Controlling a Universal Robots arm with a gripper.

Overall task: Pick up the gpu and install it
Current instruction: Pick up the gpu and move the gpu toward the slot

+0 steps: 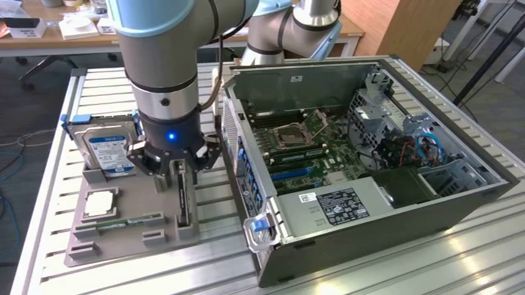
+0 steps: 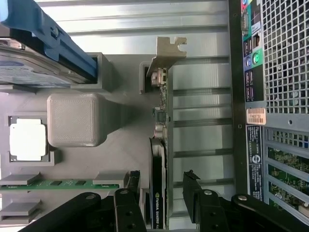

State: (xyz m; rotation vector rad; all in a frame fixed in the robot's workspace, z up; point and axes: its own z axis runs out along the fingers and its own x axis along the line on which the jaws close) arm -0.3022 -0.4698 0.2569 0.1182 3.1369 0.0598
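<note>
I see the gpu [image 1: 182, 203] standing on edge in the grey tray [image 1: 123, 236], lower left of the exterior view. My end effector [image 1: 174, 167] straddles it, released, with fingers spread to either side. The computer case [image 1: 369, 203] sits to the right on the bench [image 1: 459, 264].

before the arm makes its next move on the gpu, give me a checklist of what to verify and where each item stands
1. Gripper jaws open: ok.
2. Thin black gpu card standing on edge in the grey plastic holder tray: ok.
3. Card lined up between the black fingers, one on each side: ok.
4. Fingers not touching the card, gap on both sides: ok.
5. Black computer case open on its side, green motherboard exposed: ok.
6. Expansion slot free for the card: cannot tell.
</note>
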